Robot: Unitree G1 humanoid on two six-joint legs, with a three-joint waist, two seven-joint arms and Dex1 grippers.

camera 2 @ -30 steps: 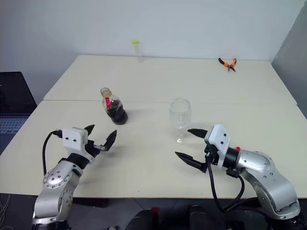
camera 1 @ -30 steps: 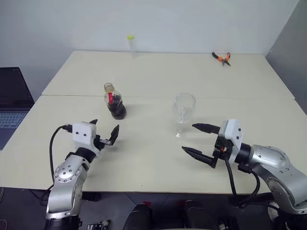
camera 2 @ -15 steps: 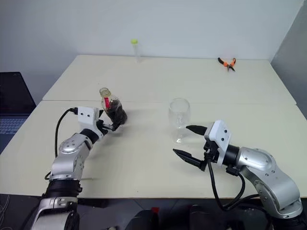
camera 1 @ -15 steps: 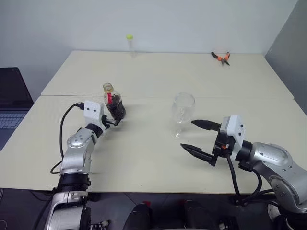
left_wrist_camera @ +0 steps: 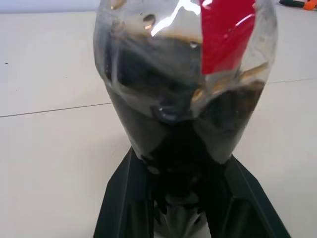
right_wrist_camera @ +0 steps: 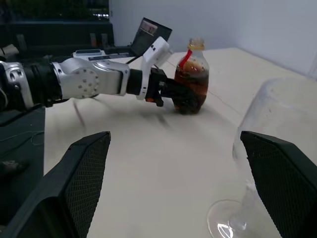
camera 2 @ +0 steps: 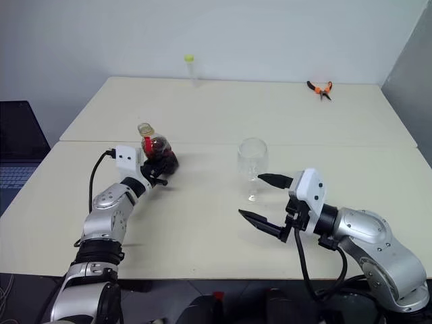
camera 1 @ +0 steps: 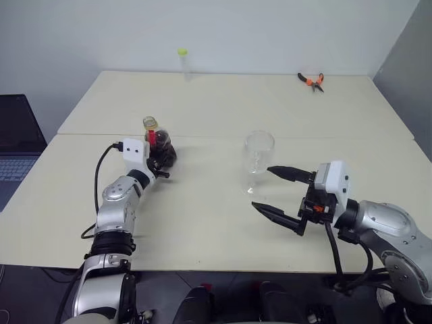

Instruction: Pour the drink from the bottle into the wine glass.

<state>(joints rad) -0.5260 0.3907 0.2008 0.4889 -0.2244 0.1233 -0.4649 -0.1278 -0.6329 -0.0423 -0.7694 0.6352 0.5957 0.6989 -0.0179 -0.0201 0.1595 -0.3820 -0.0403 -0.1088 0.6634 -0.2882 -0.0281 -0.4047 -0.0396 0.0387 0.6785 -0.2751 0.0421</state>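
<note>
Head view: the left gripper (camera 1: 160, 167), spread and short of it a second ago, now pinches the small clear ribbed bottle of dark drink (camera 1: 158, 145), so lifting comes next. The clear stemmed wine glass (camera 1: 257, 160) stands just beyond the right gripper (camera 1: 278, 191)'s spread fingers.

Left wrist: the bottle sits wedged between black fingers.

Right wrist: the cream table (right_wrist_camera: 148, 168) with a laptop (right_wrist_camera: 153, 30) beyond.

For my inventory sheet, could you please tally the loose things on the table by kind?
Bottle: 1
Glass: 1
Tube: 1
Pliers: 1
Total: 4
</note>
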